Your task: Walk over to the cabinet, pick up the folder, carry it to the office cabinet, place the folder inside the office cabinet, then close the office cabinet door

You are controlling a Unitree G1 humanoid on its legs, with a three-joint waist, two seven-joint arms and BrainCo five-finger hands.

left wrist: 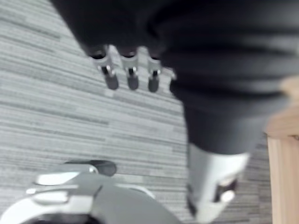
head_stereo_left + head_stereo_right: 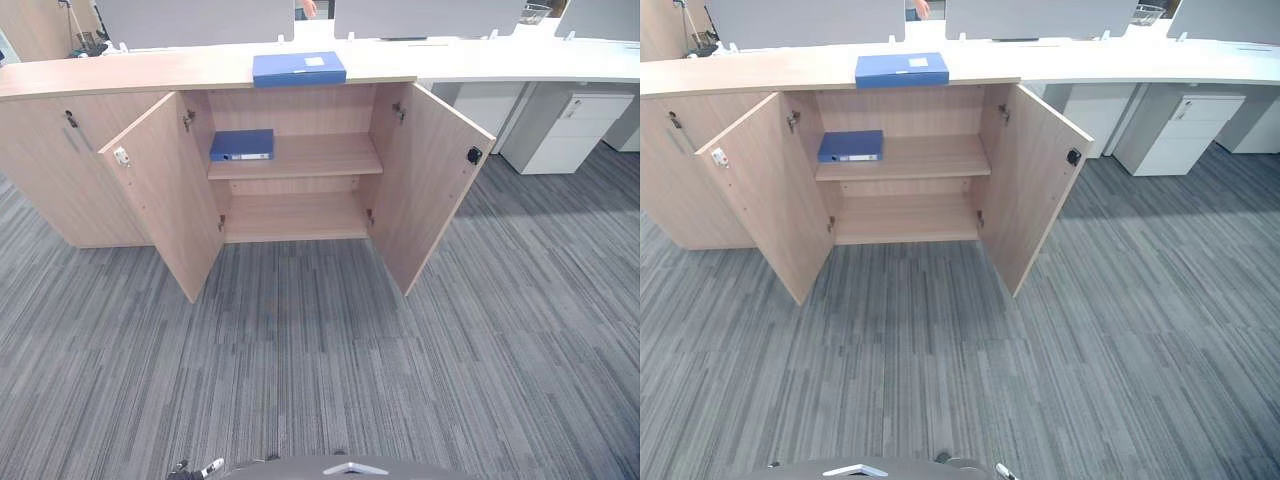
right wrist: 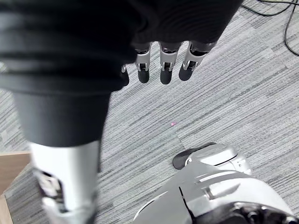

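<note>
Two idle: left hand (image 1: 132, 77), right hand (image 3: 166, 65); fingers (image 3: 142, 67) relaxed over carpet (image 3: 224, 107)

Person (image 2: 308, 8) beyond cabinet (image 2: 290, 215) being cropped at top edge; cabinet's left end running off frame; drawer unit (image 2: 570, 130) right of cabinet sitting partly hidden under white desk (image 2: 520, 62).

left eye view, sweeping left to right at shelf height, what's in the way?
Left open door → blue folder on the upper shelf → right open door → white drawer unit.
</note>
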